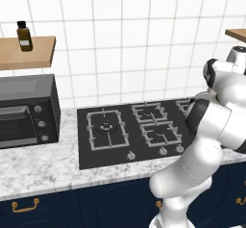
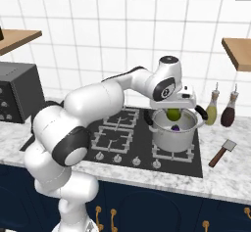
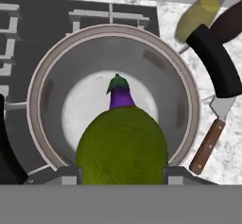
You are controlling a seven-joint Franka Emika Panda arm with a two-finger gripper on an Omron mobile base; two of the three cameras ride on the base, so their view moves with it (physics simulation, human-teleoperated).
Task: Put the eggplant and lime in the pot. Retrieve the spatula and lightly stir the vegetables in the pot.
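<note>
My gripper (image 2: 173, 109) hangs just above the shiny metal pot (image 2: 172, 140) on the stove's front right burner, shut on the green lime (image 2: 173, 114). In the hand view the lime (image 3: 122, 145) sits between my two fingertips (image 3: 64, 175), directly over the pot's open mouth (image 3: 42, 76). The purple eggplant (image 3: 121, 95) lies on the pot's floor, partly hidden behind the lime, and all of the eggplant (image 2: 175, 127) is below the rim. The spatula (image 2: 223, 152), with a brown handle and metal blade, lies on the marble counter right of the stove; the spatula (image 3: 210, 140) rests beside the pot.
Two bottles (image 2: 212, 109) (image 2: 228, 111) stand behind the pot at the wall. The pot's black handle (image 3: 215, 64) points toward them. A dark toaster oven (image 1: 26, 109) sits left of the black stove (image 1: 129, 131). Wooden shelves (image 1: 26, 51) (image 2: 238, 50) hang on both sides.
</note>
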